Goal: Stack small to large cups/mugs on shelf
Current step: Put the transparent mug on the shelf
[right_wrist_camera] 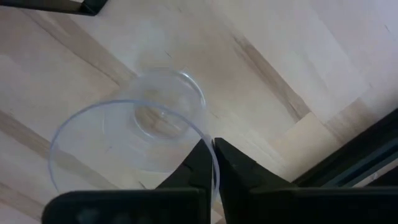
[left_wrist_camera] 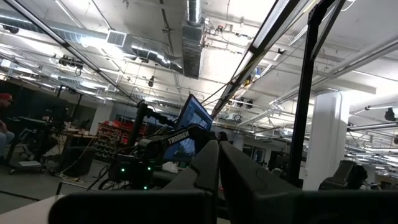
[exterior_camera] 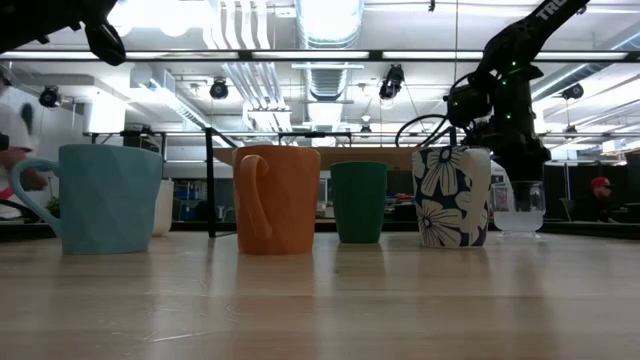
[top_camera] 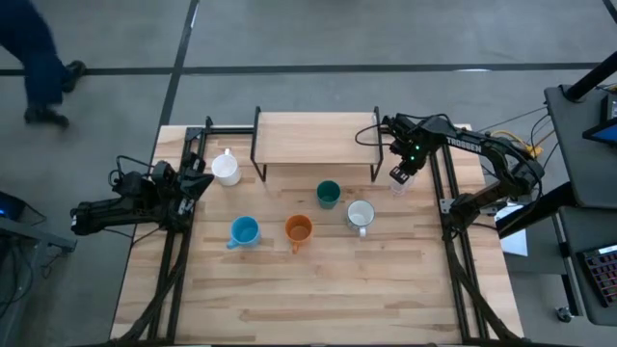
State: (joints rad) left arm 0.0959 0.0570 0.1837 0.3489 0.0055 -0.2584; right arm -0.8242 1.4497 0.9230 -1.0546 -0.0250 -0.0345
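The light-wood shelf (top_camera: 313,140) stands on black legs at the table's far side, its top bare. A white mug (top_camera: 226,169) stands on the table left of it. In front of it stand a teal cup (top_camera: 328,194), a white flowered mug (top_camera: 361,215), an orange mug (top_camera: 298,229) and a light blue mug (top_camera: 244,231). My right gripper (top_camera: 401,170) is shut on the clear glass (right_wrist_camera: 143,124) by the shelf's right end. My left gripper (top_camera: 200,180) is shut and empty, raised at the table's left edge near the white mug. My right gripper pinches the clear glass's rim (right_wrist_camera: 210,163), one finger inside the glass and one outside. The fingers come from above, pointing down. The glass is upright with its mouth up (exterior_camera: 520,208). Whether its base rests on the table or hangs just above it, I cannot tell.
Black frame rails (top_camera: 448,193) run along the table's left and right sides. The table's near half (top_camera: 318,299) is bare wood. A person (top_camera: 34,58) walks on the floor beyond the far left corner.
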